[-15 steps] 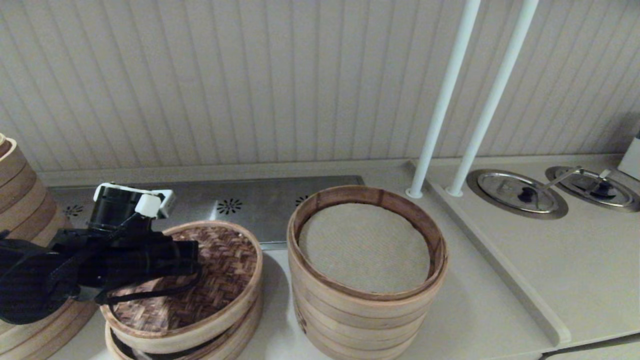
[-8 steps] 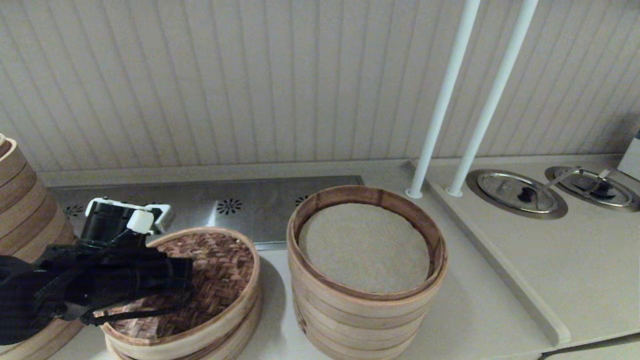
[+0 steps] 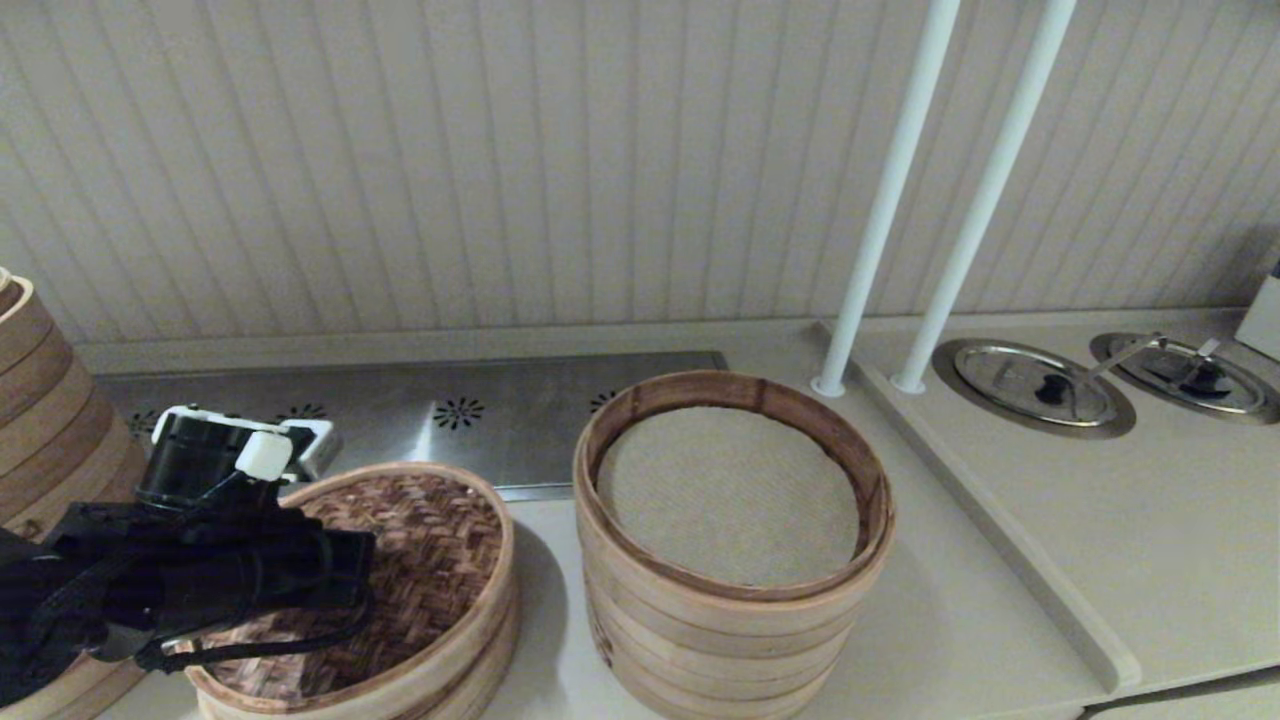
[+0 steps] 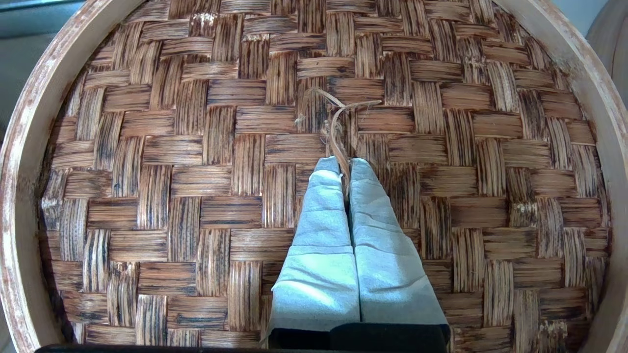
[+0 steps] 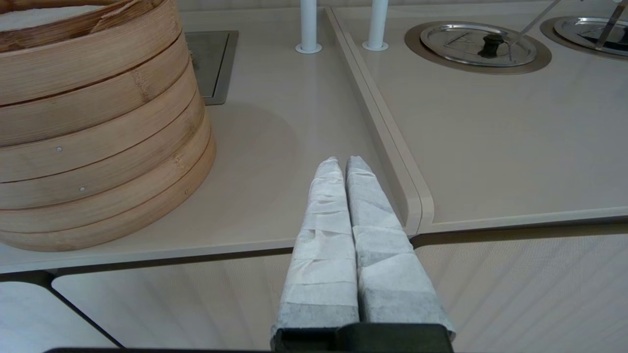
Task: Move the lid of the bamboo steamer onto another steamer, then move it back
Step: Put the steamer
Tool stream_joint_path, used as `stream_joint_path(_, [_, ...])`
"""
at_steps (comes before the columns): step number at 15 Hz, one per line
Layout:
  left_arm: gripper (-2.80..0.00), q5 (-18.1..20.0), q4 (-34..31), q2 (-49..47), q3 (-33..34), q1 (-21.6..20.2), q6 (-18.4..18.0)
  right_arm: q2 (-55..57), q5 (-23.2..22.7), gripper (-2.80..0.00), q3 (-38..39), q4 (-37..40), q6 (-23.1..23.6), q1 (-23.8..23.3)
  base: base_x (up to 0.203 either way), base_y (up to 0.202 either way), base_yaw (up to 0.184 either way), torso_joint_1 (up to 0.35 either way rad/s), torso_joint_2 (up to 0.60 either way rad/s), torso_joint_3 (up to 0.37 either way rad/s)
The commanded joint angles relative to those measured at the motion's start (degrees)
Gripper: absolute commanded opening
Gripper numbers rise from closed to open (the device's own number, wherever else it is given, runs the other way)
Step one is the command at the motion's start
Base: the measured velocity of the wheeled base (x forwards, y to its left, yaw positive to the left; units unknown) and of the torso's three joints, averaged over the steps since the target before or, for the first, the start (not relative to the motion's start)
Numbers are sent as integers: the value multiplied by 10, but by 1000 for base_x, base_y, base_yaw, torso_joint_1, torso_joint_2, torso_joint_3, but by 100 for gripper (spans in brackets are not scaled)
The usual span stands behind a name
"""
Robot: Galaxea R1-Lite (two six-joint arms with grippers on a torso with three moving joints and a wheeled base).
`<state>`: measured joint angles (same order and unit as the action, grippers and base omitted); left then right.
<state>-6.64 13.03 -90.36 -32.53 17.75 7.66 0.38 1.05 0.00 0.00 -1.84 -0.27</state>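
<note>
The left gripper (image 4: 343,164) sits over the middle of the lid (image 3: 440,545), its two wrapped fingers (image 4: 324,215) pressed together with the thin twine loop (image 4: 336,122) of the lid caught between their tips. The lid spreads out under the gripper on every side, its dark woven top filling the left wrist view and its pale rim band curving around the edges. From the head view, the lid lies on a low bamboo steamer (image 3: 490,665) directly below the gripper, at the near left of the counter (image 3: 950,620); whether it rests fully flat there I cannot tell. Just beside the gripper, toward the robot's right, stands a taller steamer stack (image 3: 735,590) with a pale cloth inside its top ring. Behind the left arm, more stacked steamers (image 3: 50,420) rise at the edge.

The right gripper (image 5: 343,162) hangs off the front edge of the counter, fingers closed on nothing, with the tall stack ahead of it toward the left and two steel lids (image 5: 478,44) farther ahead.
</note>
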Motion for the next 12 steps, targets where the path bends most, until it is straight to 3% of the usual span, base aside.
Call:
stream_joint_path(1, [-280, 0, 2, 14, 7, 0, 1, 1, 0, -280, 2, 0, 0, 0, 0, 0, 0, 0, 0, 0])
stream_joint_path(6, [-280, 0, 21, 15, 4, 0, 7, 1, 0, -280, 2, 0, 0, 0, 0, 0, 0, 0, 0, 0])
stream_joint_path(12, [-280, 1, 89, -9, -20, 0, 51, 1, 0, -280, 2, 0, 0, 0, 0, 0, 0, 0, 0, 0])
